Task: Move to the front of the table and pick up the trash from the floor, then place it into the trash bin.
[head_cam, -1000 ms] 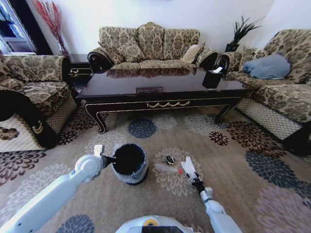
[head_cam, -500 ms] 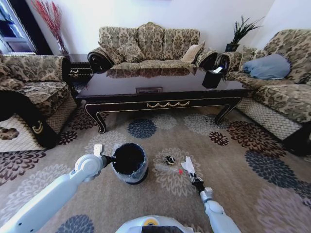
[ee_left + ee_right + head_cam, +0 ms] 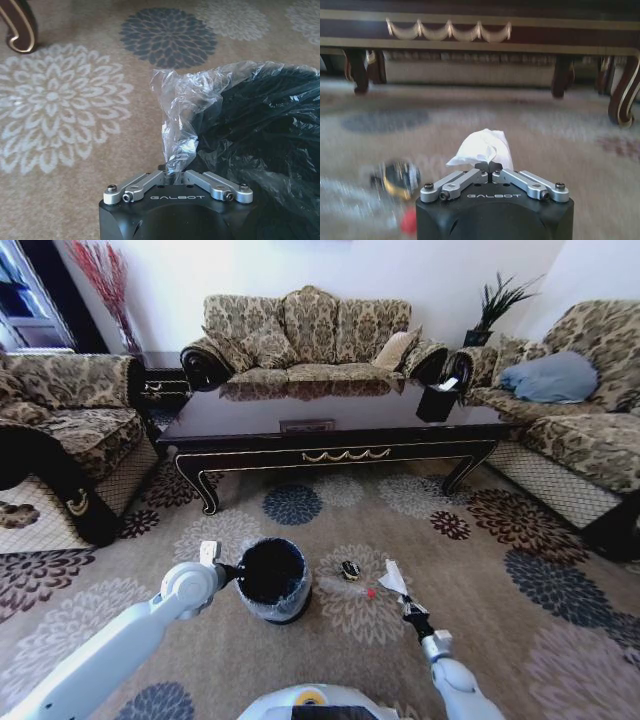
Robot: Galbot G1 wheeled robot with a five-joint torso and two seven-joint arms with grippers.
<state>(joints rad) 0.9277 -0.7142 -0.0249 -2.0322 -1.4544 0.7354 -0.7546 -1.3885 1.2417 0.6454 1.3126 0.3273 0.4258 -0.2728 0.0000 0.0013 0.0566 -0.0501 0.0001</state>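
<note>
Beige carpet with brown, blue-grey and cream floral medallions; black trash bin with clear liner; white tissue; dark glossy surface with gold scroll trim.

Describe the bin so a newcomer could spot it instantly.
Start at the table; on the carpet in front of it, towards its left end, stands the bin. It is round, black and lined with clear plastic, which the left tool pinches at the rim; the litter nearby is much smaller.
</note>
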